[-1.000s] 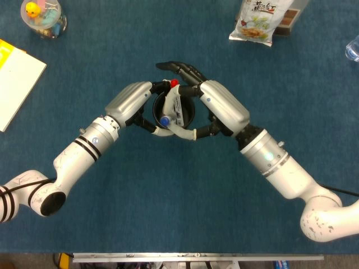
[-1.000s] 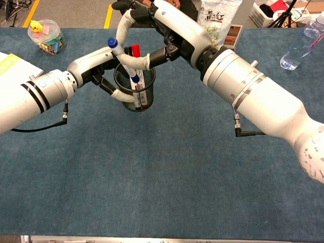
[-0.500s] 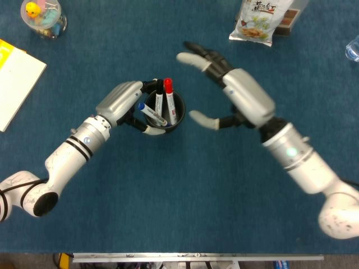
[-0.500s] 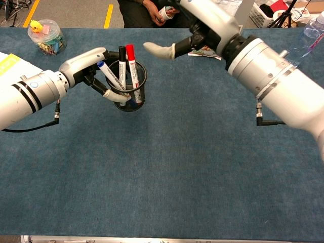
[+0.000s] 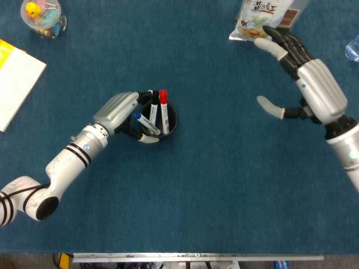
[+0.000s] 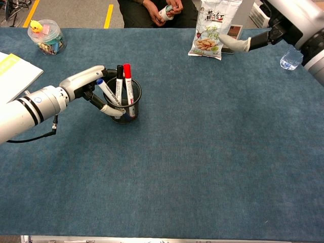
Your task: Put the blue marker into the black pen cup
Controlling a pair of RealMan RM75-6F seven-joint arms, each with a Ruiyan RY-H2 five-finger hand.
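The left hand (image 5: 120, 109) wraps around the cup (image 5: 159, 119) from its left side: the fingers (image 6: 109, 109) curl against the mesh wall, one white fingertip lying on the near side of the cup, the others reaching round the far rim. The hand grips the cup, which stands upright on the blue worktop (image 5: 202, 190).

The blue marker (image 5: 145, 123) is inside the cup, cap down, leaning left so that its tail end sits just past the rim beside the left hand. In the chest view it (image 6: 107, 92) rises at a slant between the hand and the other two pens. A black marker (image 5: 154, 108) and a red marker (image 5: 163, 108) stand nearly upright in the same cup, side by side, caps above the rim.

The right hand (image 5: 311, 84) is well apart from the cup, at the far right of the worktop. Its fingers (image 5: 286, 47) are spread and extended, thumb held wide to the side; it holds nothing. The fingertips lie near the lower edge of a snack bag (image 5: 255, 21); whether they touch it cannot be told. In the chest view only the thumb and part of this hand (image 6: 243, 42) show, beside the bag (image 6: 211, 28).

A water bottle (image 6: 293, 56) stands at the far right edge.
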